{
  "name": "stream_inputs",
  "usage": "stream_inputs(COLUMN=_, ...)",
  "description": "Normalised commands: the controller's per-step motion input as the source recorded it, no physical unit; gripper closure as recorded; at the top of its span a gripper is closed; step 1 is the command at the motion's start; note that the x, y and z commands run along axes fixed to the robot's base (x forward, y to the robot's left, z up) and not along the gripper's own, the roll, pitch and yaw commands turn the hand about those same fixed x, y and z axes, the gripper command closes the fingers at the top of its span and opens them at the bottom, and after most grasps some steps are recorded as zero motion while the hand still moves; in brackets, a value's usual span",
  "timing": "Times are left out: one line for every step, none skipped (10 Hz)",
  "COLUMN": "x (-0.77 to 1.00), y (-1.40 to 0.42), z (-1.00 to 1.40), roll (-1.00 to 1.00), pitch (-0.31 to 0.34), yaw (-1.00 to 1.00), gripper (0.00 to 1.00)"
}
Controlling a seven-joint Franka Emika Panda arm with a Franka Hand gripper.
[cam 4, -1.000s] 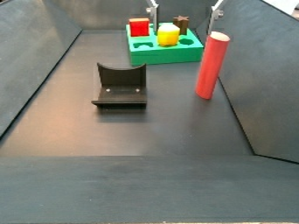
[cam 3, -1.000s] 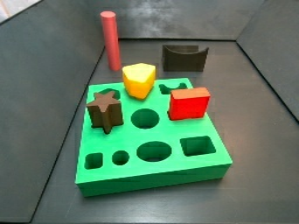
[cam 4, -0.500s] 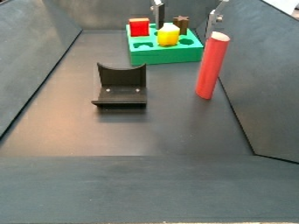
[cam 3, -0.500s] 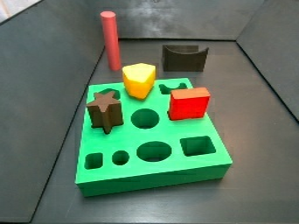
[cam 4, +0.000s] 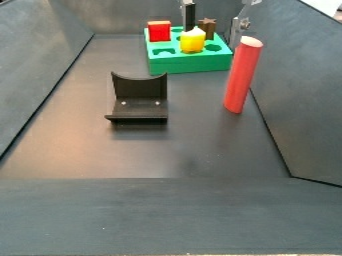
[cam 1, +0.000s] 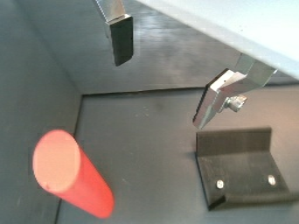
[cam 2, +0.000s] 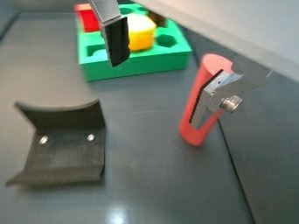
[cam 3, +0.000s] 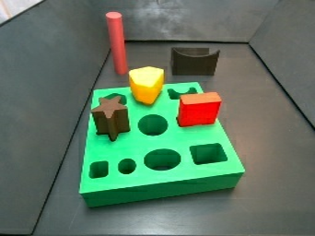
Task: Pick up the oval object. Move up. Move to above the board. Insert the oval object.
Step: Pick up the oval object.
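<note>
The oval object (cam 3: pixel 114 41) is a tall salmon-red rod standing upright on the dark floor behind the board; it also shows in a side view (cam 4: pixel 241 75) and in both wrist views (cam 1: pixel 70 173) (cam 2: pixel 198 105). The board (cam 3: pixel 160 180) is a thick green block with shaped holes, also seen in a side view (cam 4: pixel 187 64) and a wrist view (cam 2: pixel 128 66). My gripper (cam 4: pixel 217 18) hangs high between the board and the rod, open and empty (cam 1: pixel 163 87) (cam 2: pixel 159 92). One finger (cam 2: pixel 208 101) is beside the rod's top, apart from it.
The fixture (cam 4: pixel 136 97) stands on the floor beside the rod, also in view (cam 3: pixel 194 61) (cam 1: pixel 242 166) (cam 2: pixel 61 144). On the board sit a yellow block (cam 3: pixel 146 84), a red cube (cam 3: pixel 198 108) and a brown star (cam 3: pixel 110 115). Grey walls enclose the floor.
In the side view the gripper's fingers have turned in place. The rod, the board and the pieces have not moved.
</note>
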Motion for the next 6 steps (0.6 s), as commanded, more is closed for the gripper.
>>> stream_inputs(x=0.00, y=0.00, z=-0.18, roll=-0.01, pitch=-0.026, yaw=-1.00, gripper=0.00)
stream_inputs(x=0.00, y=0.00, z=-0.20, roll=-0.01, pitch=-0.024, yaw=-1.00, gripper=0.00)
stream_inputs(x=0.18, y=0.00, z=0.00, roll=-0.04, pitch=0.159, yaw=0.00, gripper=0.00)
stream_inputs(x=-0.07, y=-0.24, z=-0.47, roll=0.07, pitch=0.000, yaw=-0.09, gripper=0.00)
stream_inputs(x=-0.23, y=-0.33, z=-0.67, roll=0.08, pitch=0.000, yaw=-0.16, gripper=0.00)
stream_inputs(x=-0.23, y=-0.24, z=-0.52, roll=0.10, pitch=0.007, yaw=-0.23, gripper=0.00)
